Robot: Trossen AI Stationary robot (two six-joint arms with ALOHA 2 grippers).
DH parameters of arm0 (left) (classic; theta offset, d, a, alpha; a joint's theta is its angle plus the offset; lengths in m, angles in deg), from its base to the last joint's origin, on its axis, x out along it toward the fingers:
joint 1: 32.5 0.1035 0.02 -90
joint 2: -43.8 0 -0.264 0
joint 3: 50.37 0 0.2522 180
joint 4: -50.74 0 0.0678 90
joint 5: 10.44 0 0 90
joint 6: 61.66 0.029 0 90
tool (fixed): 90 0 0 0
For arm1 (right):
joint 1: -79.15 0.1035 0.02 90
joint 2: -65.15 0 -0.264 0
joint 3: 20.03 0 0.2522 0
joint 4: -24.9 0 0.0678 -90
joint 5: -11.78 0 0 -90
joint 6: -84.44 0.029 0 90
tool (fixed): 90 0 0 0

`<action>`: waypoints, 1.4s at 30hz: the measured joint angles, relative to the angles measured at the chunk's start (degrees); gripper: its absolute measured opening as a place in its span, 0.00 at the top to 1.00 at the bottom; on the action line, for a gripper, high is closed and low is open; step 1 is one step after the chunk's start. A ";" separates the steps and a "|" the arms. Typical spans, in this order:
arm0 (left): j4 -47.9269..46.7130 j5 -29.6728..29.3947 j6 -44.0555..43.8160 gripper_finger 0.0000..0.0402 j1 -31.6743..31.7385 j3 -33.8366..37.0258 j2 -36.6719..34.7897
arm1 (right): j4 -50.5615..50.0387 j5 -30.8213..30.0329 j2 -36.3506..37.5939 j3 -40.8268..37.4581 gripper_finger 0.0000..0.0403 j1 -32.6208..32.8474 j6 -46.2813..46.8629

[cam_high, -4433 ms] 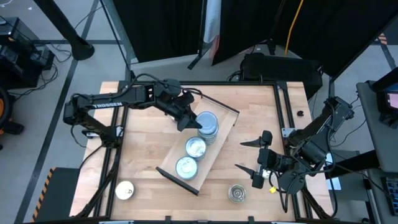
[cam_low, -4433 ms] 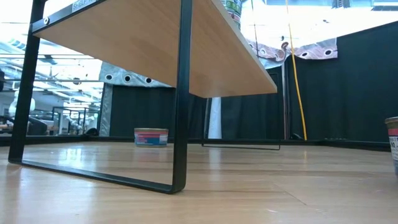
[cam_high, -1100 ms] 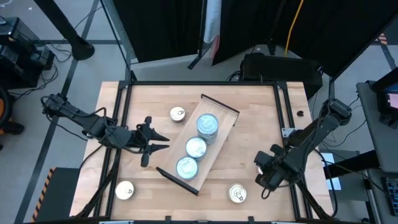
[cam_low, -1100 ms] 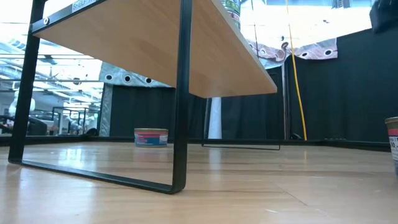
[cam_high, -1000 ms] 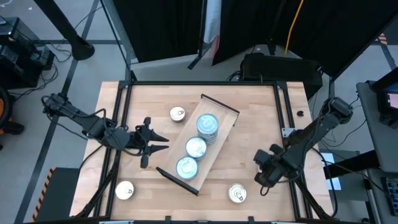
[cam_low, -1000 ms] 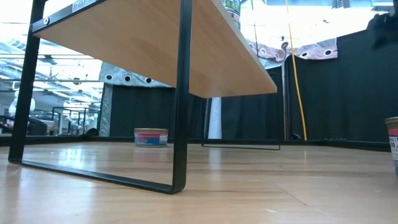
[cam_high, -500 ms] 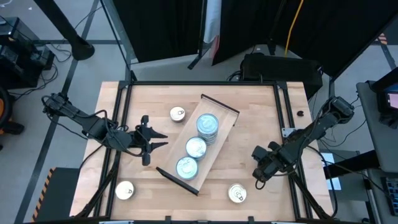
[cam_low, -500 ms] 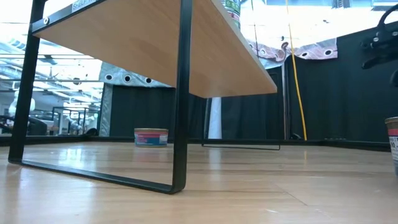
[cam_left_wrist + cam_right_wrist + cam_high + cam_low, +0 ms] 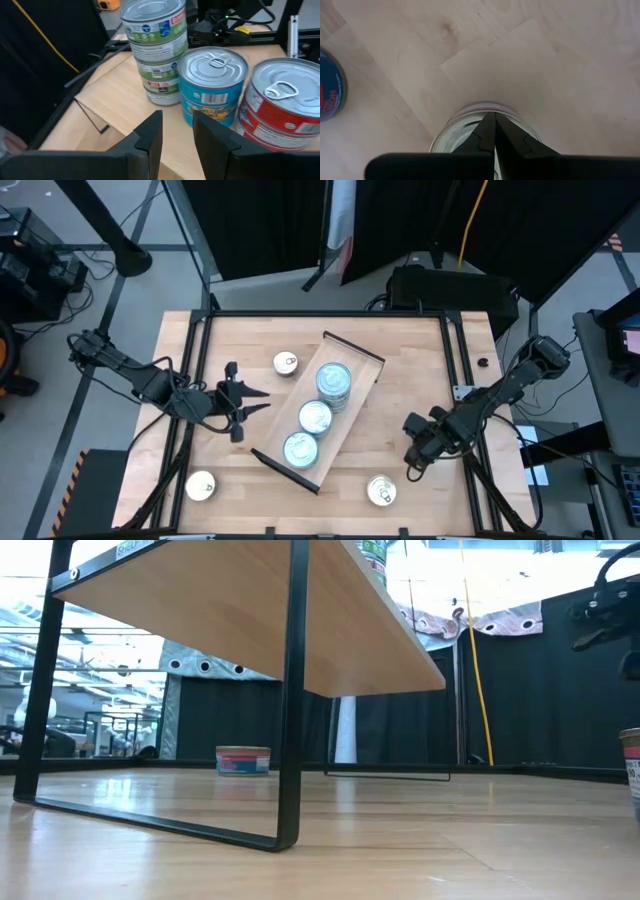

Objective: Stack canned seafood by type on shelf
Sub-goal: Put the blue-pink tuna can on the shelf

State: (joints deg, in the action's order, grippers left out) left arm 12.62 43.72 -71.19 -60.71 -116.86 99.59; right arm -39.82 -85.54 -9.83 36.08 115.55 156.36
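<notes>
Light butcher-block desk [image 9: 400, 360] fills the centre of the high view. A long light wooden shelf board with a dark rail at each short end [image 9: 362, 388] lies on it diagonally, running from upper centre down toward lower centre-left.

Three stacks of flat round seafood tins stand in a row along the shelf: a green-and-white-labelled stack [image 9: 333, 380] at the upper end, a teal-blue-labelled stack [image 9: 316, 417] in the middle, a red-labelled stack [image 9: 300, 448] at the lower end. The left wrist view shows the same three, each topped by a silver pull-tab lid; the green-and-white stack [image 9: 156, 47] is the tallest, the teal one [image 9: 212, 85] just beside it, the red one [image 9: 282, 105] at the frame's right edge.

Loose tins on the desk: a pale pull-tab tin [image 9: 286, 363] just upper left of the shelf, another pale tin [image 9: 201, 486] at lower left, and a silver-gold pull-tab tin [image 9: 381, 491] at lower centre-right.

Left hand [image 9: 244, 404], centre-left in the high view, hangs above bare desk left of the shelf, fingers [image 9: 150, 135] slightly spread, gripping nothing.

Right hand [image 9: 412, 454], lower right of the shelf, hangs over the desk to the upper right of the silver-gold tin, fingers [image 9: 487, 131] pressed together, nothing between them. Its wrist view shows another tin [image 9: 455, 132] directly beneath the fingertips and the edge of a blue-labelled tin [image 9: 330, 85] at the frame's left.
</notes>
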 joint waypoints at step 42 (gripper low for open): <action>1.57 -0.67 2.45 0.73 0.07 0.00 0.00 | 2.60 1.42 -0.02 0.00 1.00 -4.53 -5.89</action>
State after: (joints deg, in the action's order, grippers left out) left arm 14.19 43.05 -68.73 -60.64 -116.86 99.59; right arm -37.22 -84.12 -9.85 36.08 111.01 150.47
